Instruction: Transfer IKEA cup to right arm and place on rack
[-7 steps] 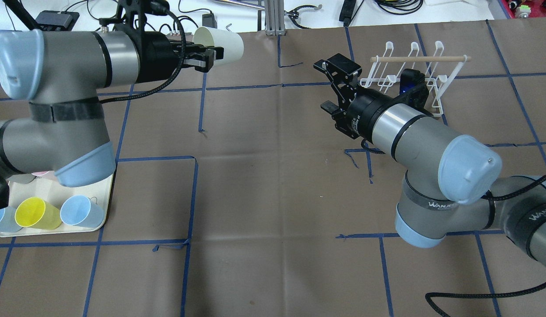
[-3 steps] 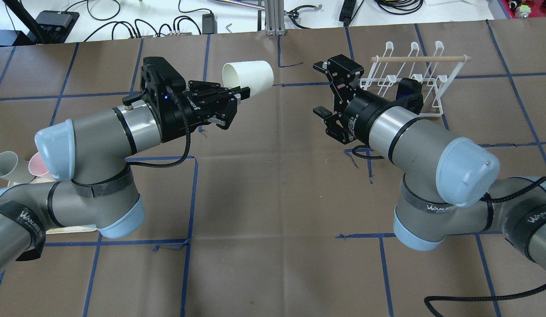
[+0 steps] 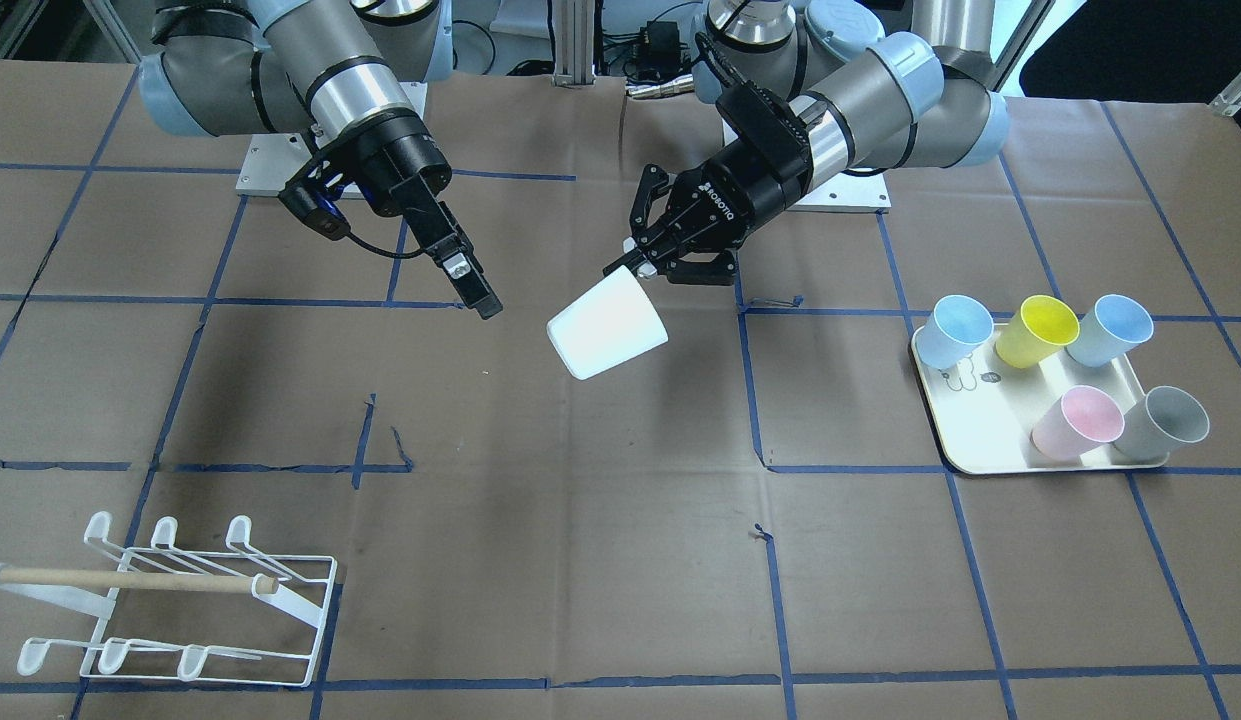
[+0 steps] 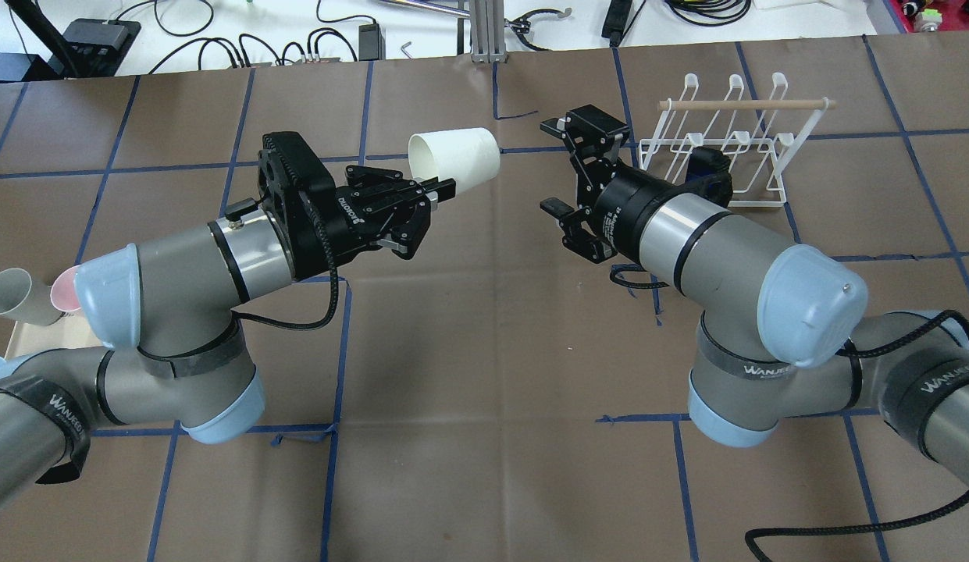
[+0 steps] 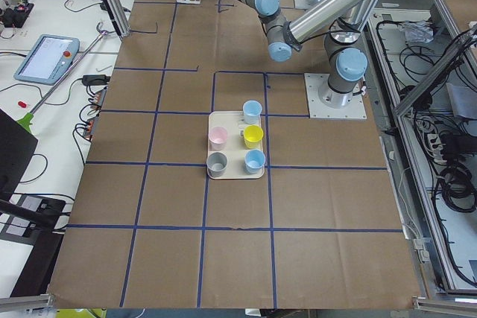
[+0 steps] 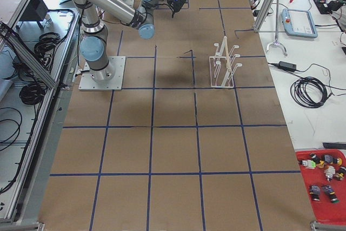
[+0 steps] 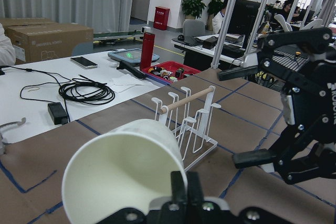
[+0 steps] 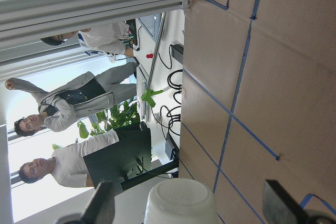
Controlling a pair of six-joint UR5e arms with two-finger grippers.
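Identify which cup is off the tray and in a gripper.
The white cup, pinched at its rim by the left gripper and held in the air. The five coloured cups all stand on the cream tray, untouched.

1 wht cup point(image 3: 607, 328), 5 col. cups point(image 3: 1040, 325) on 1 tray point(image 3: 980, 420), 1 rack point(image 3: 130, 578), 2 arms point(image 4: 710, 242).
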